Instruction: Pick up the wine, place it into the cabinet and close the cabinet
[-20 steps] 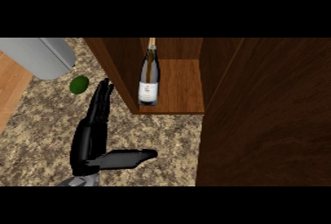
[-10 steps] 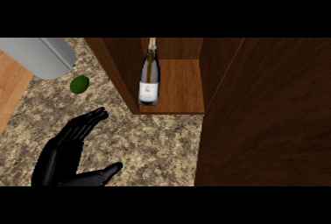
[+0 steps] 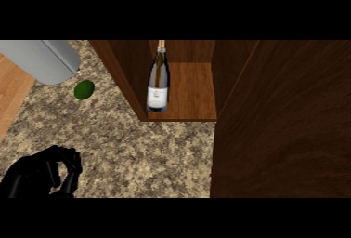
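The tall glass wine bottle with the pale label and gold-topped neck point(image 3: 158, 80) stands upright on the brown wooden shelf of the cabinet point(image 3: 192, 93), close against the left wall and set in from the near edge. That is where the task wants it, so I judge the placing done; it sits far enough inside that a swinging door should clear it.

My left hand point(image 3: 42, 173) is low at the near left of the speckled stone counter point(image 3: 144, 148), well apart from the bottle. Its black fingers point(image 3: 68, 160) are curled inward and hold nothing. My right hand does not show at all.

The broad dark wooden door panel point(image 3: 288, 125) fills the right side, hanging open toward me, and the shelf is in plain sight beside it. Closing is the step that remains, I think, and it will call for a push on that panel from its outer face.

Far left on the counter lie a small round green fruit point(image 3: 84, 89) and a grey metal appliance corner point(image 3: 42, 59), both clear of the door's path.
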You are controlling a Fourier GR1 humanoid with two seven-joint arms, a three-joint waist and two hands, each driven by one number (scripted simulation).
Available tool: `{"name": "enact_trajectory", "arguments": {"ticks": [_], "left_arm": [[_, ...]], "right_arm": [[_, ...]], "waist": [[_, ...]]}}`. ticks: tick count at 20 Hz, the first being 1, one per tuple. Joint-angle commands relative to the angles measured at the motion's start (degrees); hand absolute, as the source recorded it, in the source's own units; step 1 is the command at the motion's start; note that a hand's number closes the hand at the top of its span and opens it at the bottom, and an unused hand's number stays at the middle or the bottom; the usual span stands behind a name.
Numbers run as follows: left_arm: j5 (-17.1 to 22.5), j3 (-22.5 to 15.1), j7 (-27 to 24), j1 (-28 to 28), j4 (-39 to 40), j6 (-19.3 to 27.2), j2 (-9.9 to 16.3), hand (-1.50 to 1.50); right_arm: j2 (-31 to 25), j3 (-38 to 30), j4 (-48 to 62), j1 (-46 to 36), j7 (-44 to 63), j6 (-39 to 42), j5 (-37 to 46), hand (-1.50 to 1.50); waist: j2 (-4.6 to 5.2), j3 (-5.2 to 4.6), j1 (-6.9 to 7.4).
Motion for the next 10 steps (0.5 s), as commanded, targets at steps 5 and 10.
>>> {"name": "enact_trajectory", "arguments": {"ticks": [5,10], "left_arm": [[3.64,5.44,-0.20,1.86,-0.51,-5.92,3.34,1.50],[5.48,7.50,0.91,2.94,-0.82,-7.76,4.20,1.50]], "right_arm": [[1.21,6.10,-4.60,-3.68,7.65,0.38,-9.27,1.50],[3.98,10.41,-1.71,-11.53,12.70,-0.60,-9.28,1.50]], "waist": [[0.10,-0.05,0.86],[0.14,-0.05,1.34]]}}
